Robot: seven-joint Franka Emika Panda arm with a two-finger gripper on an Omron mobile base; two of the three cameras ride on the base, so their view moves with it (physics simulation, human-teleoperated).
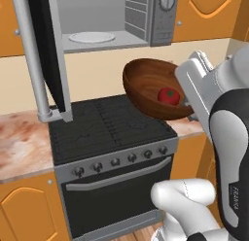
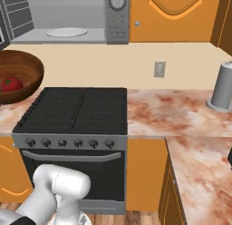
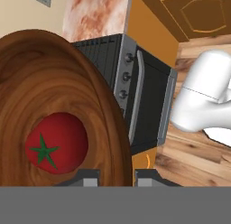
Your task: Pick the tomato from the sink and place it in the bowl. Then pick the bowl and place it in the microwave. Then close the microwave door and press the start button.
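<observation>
Tomato (image 1: 168, 95) sat low in the hollow of the wooden bowl (image 1: 146, 84), settled against the bowl's lower wall because the bowl was tipped, its open face turned toward the left base camera rather than straight up. The bowl itself hung in the air in front of the black stove (image 1: 104, 126), touching neither the stove top nor the marbled counter (image 2: 181, 110). It was carried by its rim: in the hand view the gripper (image 3: 116, 175) had its two fingertips set narrowly on either side of the wooden rim, one inside and one outside, so the jaws were pinched onto the bowl's edge. That edge grip likely explained the tilt, the weight hanging away from the hold. Above and to the left, the microwave (image 1: 146, 19) stood with its pale interior exposed and the white turntable plate (image 1: 91, 37) bare, and the microwave door (image 1: 46, 50) was swung out wide, leaving the way in clear. Judging by this, the bowl was below the opening and would need raising and levelling.
</observation>
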